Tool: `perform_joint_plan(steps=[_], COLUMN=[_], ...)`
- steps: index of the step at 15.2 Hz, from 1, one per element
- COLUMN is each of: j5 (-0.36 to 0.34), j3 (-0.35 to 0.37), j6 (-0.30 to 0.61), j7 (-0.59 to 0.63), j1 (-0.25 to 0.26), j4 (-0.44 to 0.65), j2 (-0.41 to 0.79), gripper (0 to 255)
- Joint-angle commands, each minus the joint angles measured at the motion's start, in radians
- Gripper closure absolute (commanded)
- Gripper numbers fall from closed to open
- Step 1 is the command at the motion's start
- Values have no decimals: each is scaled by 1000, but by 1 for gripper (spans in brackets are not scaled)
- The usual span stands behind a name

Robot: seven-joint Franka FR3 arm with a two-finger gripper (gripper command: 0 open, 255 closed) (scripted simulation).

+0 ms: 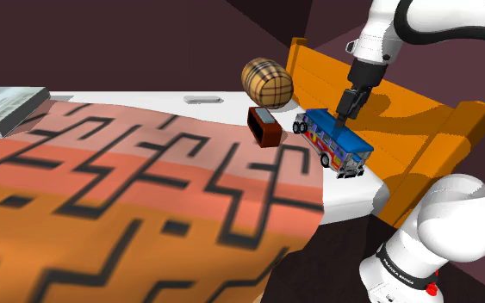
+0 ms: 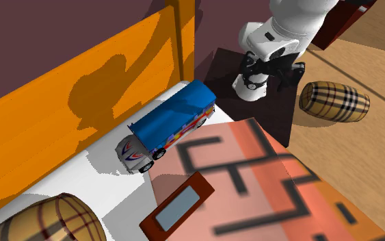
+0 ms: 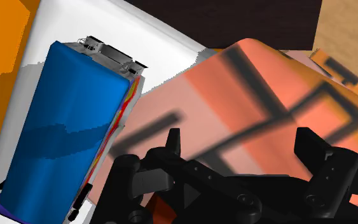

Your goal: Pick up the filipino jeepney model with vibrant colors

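The jeepney model [image 1: 333, 142] has a blue roof and sides striped in red, yellow and white. It stands on the white sheet next to the orange headboard [image 1: 378, 112]. From the second exterior view the jeepney [image 2: 167, 127] is parked along the headboard, its silver front toward that view's left. My black gripper [image 1: 343, 119] hangs off to the side of its roof. In the wrist view the gripper [image 3: 238, 146] is open, and the blue roof [image 3: 69, 127] lies outside the fingers [image 3: 171, 143], beside one of them rather than between them.
A plaid barrel-shaped cushion [image 1: 267, 83] and a dark red box [image 1: 264, 126] sit close to the jeepney. A salmon blanket [image 1: 128, 189] with black lines covers the bed. Another plaid barrel [image 2: 334, 101] lies on the floor near my stand.
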Motion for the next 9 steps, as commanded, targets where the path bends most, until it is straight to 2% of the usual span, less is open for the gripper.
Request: perform_joint_plan(steps=[1, 9], j5=[0, -114], j3=[0, -189], j6=[0, 105], j7=[0, -327], j1=[0, 11], j4=[0, 82], j2=[0, 205], gripper=[0, 0])
